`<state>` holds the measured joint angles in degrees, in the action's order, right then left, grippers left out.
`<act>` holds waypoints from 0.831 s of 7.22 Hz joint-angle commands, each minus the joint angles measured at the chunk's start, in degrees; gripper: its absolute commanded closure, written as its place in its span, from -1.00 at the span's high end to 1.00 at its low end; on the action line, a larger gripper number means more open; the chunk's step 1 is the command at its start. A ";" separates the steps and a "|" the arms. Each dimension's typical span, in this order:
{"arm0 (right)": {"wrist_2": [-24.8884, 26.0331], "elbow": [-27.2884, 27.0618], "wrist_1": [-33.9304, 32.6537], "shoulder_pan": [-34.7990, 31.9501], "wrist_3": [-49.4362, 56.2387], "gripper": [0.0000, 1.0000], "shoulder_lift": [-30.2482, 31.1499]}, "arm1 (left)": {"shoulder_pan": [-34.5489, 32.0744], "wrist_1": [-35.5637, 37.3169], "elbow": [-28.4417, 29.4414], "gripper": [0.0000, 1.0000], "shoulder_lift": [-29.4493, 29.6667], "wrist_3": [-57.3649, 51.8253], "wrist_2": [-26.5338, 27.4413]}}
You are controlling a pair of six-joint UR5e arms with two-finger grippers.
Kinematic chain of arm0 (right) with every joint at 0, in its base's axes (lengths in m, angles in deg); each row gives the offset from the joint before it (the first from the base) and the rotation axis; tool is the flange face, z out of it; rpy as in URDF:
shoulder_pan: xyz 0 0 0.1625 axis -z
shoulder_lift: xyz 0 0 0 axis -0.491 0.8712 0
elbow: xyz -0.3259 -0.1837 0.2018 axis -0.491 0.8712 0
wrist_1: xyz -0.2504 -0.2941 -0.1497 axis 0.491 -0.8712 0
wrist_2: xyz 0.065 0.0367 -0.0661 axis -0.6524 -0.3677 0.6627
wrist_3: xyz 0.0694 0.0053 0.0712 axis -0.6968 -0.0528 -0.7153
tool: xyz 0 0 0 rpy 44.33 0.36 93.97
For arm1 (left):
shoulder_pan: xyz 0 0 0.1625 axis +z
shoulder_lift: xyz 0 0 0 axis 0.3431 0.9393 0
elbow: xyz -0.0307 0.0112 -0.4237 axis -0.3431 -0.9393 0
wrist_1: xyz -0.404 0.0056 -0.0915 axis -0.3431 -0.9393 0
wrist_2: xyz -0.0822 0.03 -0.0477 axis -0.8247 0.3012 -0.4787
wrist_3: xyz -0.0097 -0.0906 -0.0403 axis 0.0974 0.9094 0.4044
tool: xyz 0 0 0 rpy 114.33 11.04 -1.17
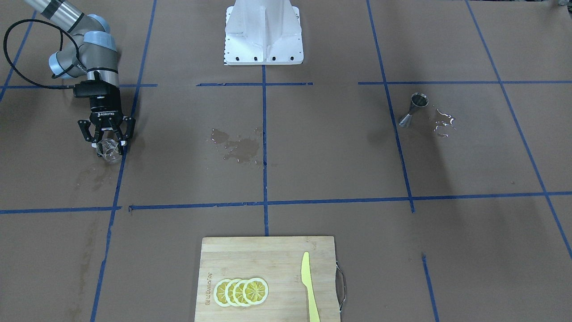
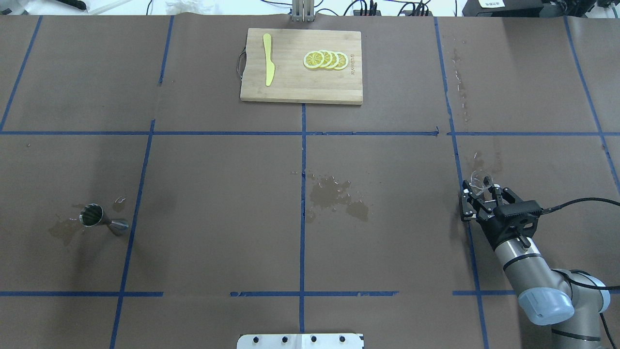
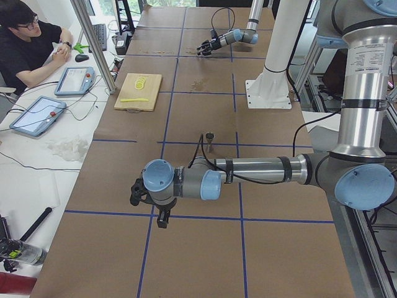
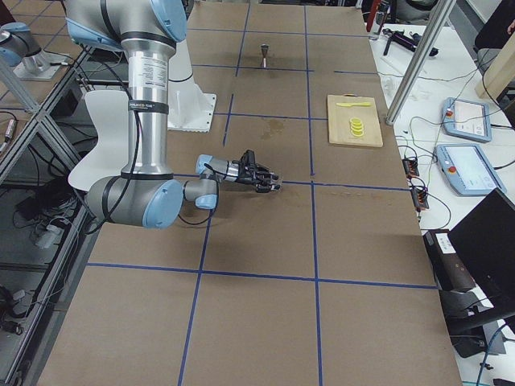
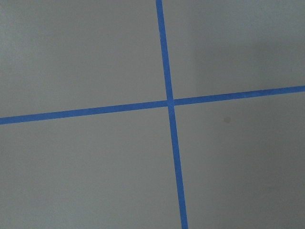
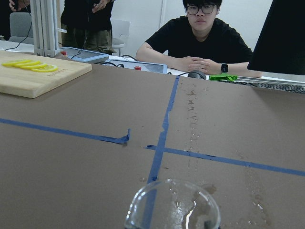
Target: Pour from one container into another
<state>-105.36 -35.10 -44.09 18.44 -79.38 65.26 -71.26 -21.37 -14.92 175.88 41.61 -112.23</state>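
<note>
A small clear glass [image 2: 480, 182] sits between the fingertips of my right gripper [image 2: 482, 190], which looks shut on it, low at the table on my right. The front view shows the same glass [image 1: 108, 151] under the gripper [image 1: 108, 144]. In the right wrist view only the glass rim [image 6: 172, 206] shows, at the bottom edge. A steel jigger [image 2: 93, 216] stands far off on my left side, and again in the front view [image 1: 414, 108]. My left gripper [image 3: 134, 194] shows only in the left side view, well above bare table, and I cannot tell its state.
A wooden cutting board [image 2: 290, 89] with lemon slices [image 2: 325, 59] and a yellow knife [image 2: 268, 65] lies at the far centre edge. Wet patches [image 2: 339, 196] mark the table's middle, with more beside the jigger. The robot base [image 1: 263, 33] stands at the near centre.
</note>
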 commanded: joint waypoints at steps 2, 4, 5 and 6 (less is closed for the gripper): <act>-0.02 -0.08 0.10 -0.02 -0.28 0.71 0.09 | 0.00 0.02 -0.08 1.00 -0.02 0.00 0.00; -0.02 -0.08 0.19 -0.02 -0.80 1.00 0.01 | 0.00 0.02 0.01 1.00 -0.02 0.00 0.00; -0.02 -0.42 0.36 -0.02 -0.80 1.00 0.09 | -0.08 0.02 0.01 1.00 -0.02 0.00 0.00; 0.33 -1.04 0.71 -0.11 -0.72 1.00 0.18 | 0.00 0.02 -0.08 1.00 -0.02 0.00 0.00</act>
<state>-105.30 -35.56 -43.71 18.40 -80.12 65.35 -71.28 -21.35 -14.93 175.86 41.61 -112.23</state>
